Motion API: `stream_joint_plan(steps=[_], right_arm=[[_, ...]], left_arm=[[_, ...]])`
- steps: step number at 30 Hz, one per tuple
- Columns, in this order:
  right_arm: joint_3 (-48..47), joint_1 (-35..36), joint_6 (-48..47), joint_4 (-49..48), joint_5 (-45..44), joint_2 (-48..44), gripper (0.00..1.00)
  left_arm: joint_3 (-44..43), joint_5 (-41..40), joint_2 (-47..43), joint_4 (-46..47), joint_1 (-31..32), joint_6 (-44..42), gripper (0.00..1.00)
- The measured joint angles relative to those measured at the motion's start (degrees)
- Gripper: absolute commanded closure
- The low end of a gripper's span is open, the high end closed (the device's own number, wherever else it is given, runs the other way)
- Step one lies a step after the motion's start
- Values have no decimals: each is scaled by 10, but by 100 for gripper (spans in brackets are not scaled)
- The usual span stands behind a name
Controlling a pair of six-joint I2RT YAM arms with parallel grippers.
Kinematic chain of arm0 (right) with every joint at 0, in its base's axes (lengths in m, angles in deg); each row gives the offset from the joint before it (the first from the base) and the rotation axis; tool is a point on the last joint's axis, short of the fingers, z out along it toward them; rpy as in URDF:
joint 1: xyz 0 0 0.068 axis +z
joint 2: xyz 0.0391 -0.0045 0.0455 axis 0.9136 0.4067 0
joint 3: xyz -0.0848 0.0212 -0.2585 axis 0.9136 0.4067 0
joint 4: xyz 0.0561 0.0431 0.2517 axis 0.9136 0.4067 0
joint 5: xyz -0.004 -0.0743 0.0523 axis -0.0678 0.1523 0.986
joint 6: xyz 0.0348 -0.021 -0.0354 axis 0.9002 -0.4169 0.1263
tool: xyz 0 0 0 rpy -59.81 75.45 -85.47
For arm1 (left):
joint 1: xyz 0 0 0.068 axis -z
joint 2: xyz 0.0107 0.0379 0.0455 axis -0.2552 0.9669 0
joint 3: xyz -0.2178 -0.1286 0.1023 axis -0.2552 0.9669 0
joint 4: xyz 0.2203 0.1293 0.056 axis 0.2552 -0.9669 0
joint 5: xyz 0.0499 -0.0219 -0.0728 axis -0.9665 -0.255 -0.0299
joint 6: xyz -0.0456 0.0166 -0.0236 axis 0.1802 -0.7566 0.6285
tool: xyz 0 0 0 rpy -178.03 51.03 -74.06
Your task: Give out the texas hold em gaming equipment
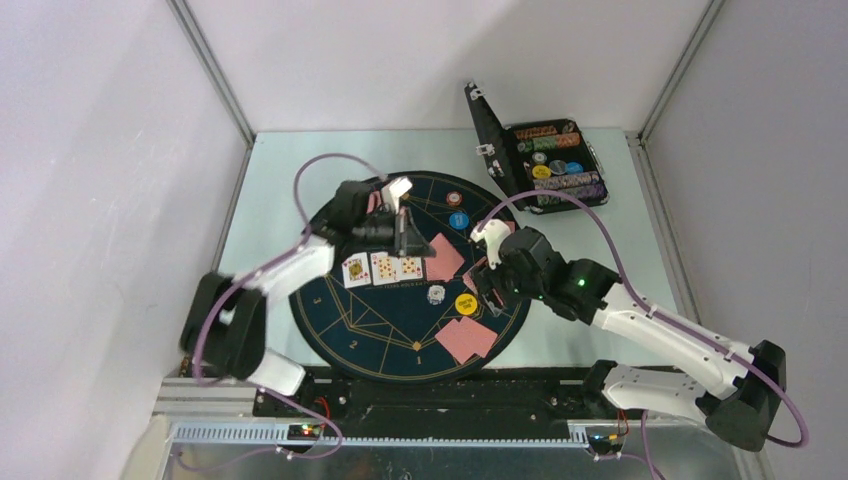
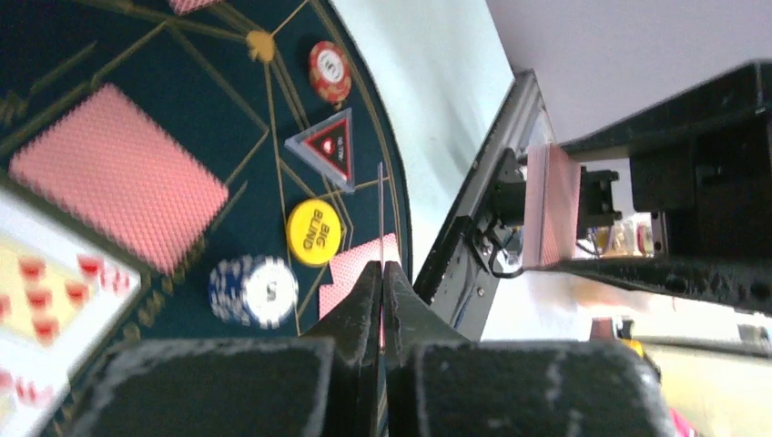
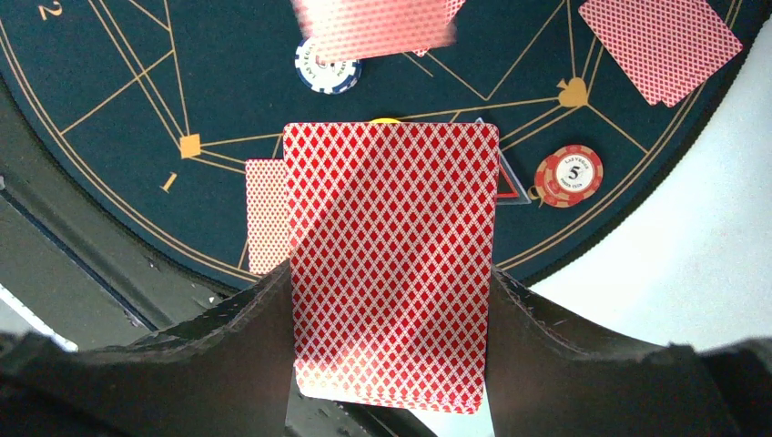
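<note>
Pale table [image 1: 268, 190], white walls, dark-blue mat [image 1: 380, 335]. Left gripper [image 2: 380, 278] is pinched tight on a single card [image 2: 380, 209], edge-on, with the yellow disc [image 2: 313, 232] just beyond its tips. Right gripper [image 3: 391, 273] clamps the red-backed deck [image 3: 391, 209] over the mat's rim.

So the yellow disc [image 2: 313, 232] says BIG BLIND. The red chip [image 3: 569, 175] has a 5 with LAS VEGAS over it. The mat [image 3: 109, 82] has gold 1, 2 and 3 near its edge. The triangle marker [image 2: 330, 150] has lettering, too blurry to read.
</note>
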Motion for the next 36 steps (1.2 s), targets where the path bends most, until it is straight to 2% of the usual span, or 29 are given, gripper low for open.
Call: stream_joint_plan(steps=[3,5,10,14,18,25,36], right_arm=[[5,0,0,0,0,-9,100],[6,-1,0,0,0,-15,100],[6,-4,0,-4,0,-19,100],[6,-8,0,-5,2,-19,100],[6,-16,0,-5,5,-19,100],[6,-24,0,-8,11,-18,100],[6,-34,0,-9,18,-12,100]], left_arm=[[-122,58,136,-32,-4,-64,100],[-200,84,213,-87,-5,-120,100],[-386,150,381,-282,-4,-278,100],[-490,176,475,-415,0,-377,100],[-546,171,526,-492,15,-417,100],[-661,157,597,-551,37,-429,100],[-732,111,648,-610,37,-452,98]])
